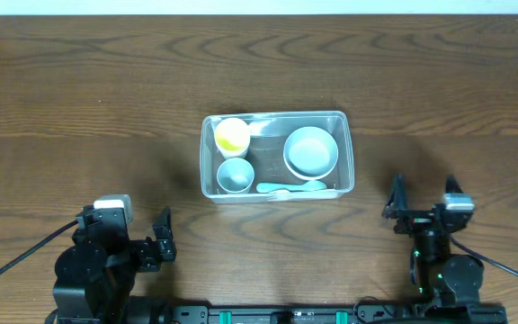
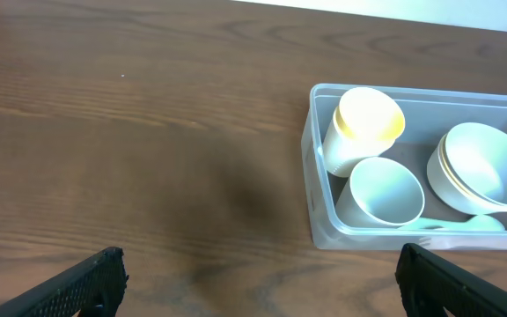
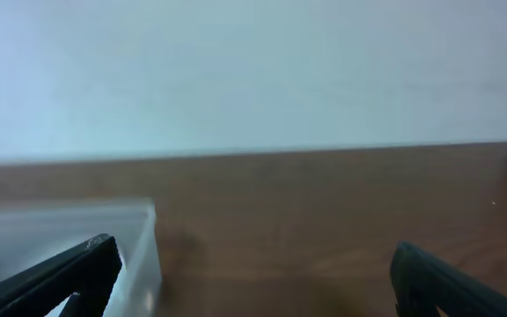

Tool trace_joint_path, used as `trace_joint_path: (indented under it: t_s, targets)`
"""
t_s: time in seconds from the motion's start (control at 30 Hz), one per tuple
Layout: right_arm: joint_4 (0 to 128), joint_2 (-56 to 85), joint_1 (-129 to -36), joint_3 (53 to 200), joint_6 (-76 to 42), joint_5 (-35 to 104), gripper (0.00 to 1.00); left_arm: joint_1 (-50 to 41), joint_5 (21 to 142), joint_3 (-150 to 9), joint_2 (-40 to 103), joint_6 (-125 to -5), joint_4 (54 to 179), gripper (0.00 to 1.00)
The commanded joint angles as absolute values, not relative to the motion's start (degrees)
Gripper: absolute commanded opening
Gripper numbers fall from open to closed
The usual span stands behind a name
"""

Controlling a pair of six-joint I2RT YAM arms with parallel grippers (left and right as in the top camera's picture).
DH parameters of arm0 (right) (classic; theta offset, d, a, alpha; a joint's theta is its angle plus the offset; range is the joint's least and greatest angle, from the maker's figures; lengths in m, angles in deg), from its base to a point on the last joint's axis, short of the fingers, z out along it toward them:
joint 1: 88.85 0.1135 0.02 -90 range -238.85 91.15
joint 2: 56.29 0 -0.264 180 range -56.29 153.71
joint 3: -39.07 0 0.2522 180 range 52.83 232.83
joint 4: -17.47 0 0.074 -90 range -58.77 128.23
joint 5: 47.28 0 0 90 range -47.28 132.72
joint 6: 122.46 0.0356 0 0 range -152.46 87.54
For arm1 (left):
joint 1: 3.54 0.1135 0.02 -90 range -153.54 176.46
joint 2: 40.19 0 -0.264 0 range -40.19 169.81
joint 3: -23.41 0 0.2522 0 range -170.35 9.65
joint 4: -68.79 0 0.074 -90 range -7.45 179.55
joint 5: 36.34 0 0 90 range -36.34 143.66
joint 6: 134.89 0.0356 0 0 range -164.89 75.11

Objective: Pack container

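Observation:
The clear plastic container (image 1: 344,153) sits mid-table. Inside it are a white cup with a yellow inside (image 1: 232,135), a pale blue cup (image 1: 236,175), stacked pale bowls (image 1: 310,151) and a pale spoon (image 1: 291,187). The left wrist view shows the container (image 2: 317,189), yellow cup (image 2: 368,119), blue cup (image 2: 385,191), bowls (image 2: 478,167) and spoon (image 2: 465,224). My left gripper (image 1: 142,236) (image 2: 258,282) is open and empty, near the front left, apart from the container. My right gripper (image 1: 423,200) (image 3: 253,277) is open and empty at the front right; the container's corner (image 3: 139,242) shows at its left.
The wooden table (image 1: 79,99) spreads around the container. A pale wall (image 3: 253,70) lies beyond the table's far edge. Both arm bases stand at the front edge.

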State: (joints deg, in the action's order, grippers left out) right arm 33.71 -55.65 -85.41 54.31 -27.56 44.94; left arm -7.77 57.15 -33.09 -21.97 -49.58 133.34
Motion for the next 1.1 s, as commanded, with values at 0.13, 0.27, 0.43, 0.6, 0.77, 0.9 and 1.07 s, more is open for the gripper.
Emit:
trace_joint_path:
  t_s: [0.13,0.27,0.43,0.6,0.77,0.9,1.07]
  targets:
    - [35.4,-56.0,-85.9,53.2,-31.8,42.1,0.99,-7.8,57.1,-32.9,-22.2,-50.1,133.2,0.98]
    - [35.4,-56.0,-85.8,53.2,-31.7,42.1,0.99,-7.8,57.1,-32.9,-22.2,-50.1,133.2,0.98]
    - [35.4,-56.0,-85.8,53.2,-31.7,42.1,0.99,-7.7,57.1,-32.9,-22.2,-50.1,133.3,0.98]
    - [35.4,-56.0,-85.8,53.2,-31.7,42.1,0.99,-7.7,57.1,-32.9,-22.2,-50.1,133.3,0.98]
    - [35.4,-56.0,-85.8,53.2,-31.7,42.1,0.99,-7.8,57.1,-32.9,-22.2,-50.1,133.3,0.98]
    - [35.4,-56.0,-85.8,53.2,-31.7,42.1,0.99,-7.7,57.1,-32.9,-22.2,-50.1,133.2,0.98]
    - [35.4,-56.0,-85.8,53.2,-31.7,42.1,0.99,-7.7,57.1,-32.9,-22.2,-50.1,133.2,0.98]
